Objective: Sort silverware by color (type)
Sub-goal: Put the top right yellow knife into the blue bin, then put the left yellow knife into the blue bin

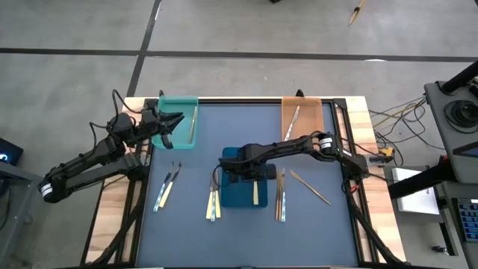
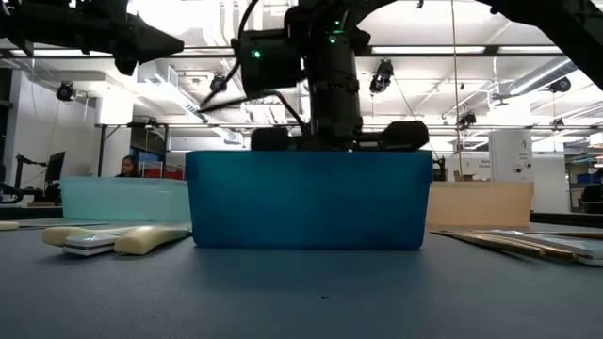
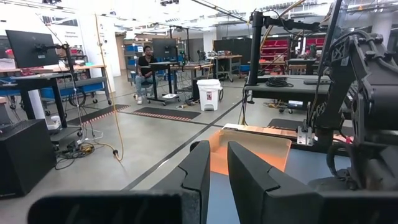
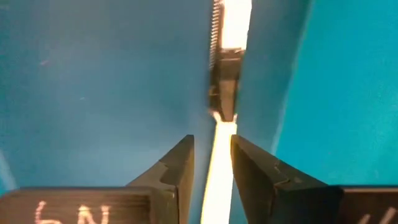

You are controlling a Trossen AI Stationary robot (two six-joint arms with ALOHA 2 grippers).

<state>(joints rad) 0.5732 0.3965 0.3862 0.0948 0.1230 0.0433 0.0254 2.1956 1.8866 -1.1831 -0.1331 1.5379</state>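
This is a robotics lab or workshop: a concrete floor (image 3: 124,134), workbenches (image 3: 292,87) with monitors (image 3: 28,48), cabling, strip lights (image 2: 429,49) overhead, and a person (image 3: 145,65) seated at a desk.

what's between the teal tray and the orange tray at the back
Nothing: in the high view the dark mat lies bare between the teal tray and the orange tray.

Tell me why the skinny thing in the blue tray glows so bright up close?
In the right wrist view, the cream-yellow handled utensil between the right gripper fingers is washed out by glare and blurred, being so near the lens. In the low view, ceiling lights leave the arms silhouetted above the blue rectangular tray.
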